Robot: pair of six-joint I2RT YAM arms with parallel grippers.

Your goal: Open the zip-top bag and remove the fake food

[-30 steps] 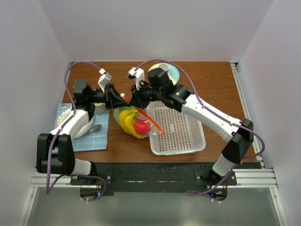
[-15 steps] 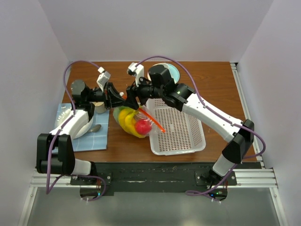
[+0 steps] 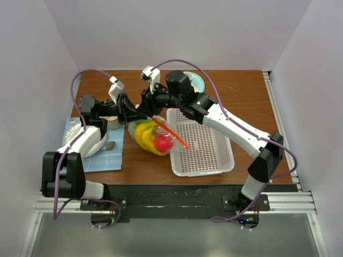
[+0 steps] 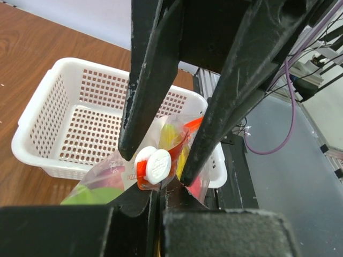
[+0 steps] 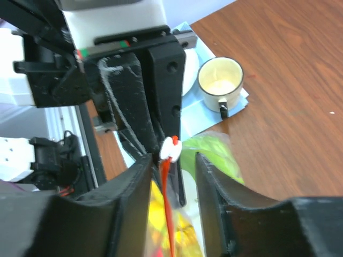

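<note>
The zip-top bag point(image 3: 153, 136) lies left of the basket with its orange-red zip strip point(image 3: 174, 136) running down to the right. Fake food shows through it: a yellow banana bunch point(image 3: 142, 137), a red fruit point(image 3: 162, 143) and a green piece point(image 5: 211, 155). My left gripper point(image 3: 133, 111) is shut on the bag's upper corner, just below the white slider point(image 4: 154, 165). My right gripper point(image 3: 146, 107) faces it. Its fingers point(image 4: 147, 80) stand open on either side of the slider point(image 5: 170, 148) and the strip point(image 5: 166, 214), with a gap on both sides.
A white mesh basket point(image 3: 209, 160) stands right of the bag. A cream mug point(image 5: 218, 79) sits behind the left gripper, on a blue cloth point(image 3: 107, 158) with a spoon point(image 3: 109, 145). A teal bowl point(image 3: 195, 80) is at the back, behind the right arm.
The right gripper has opened and moved left and back along the strip to the slider, close to the left gripper. The left gripper still holds the bag corner.
</note>
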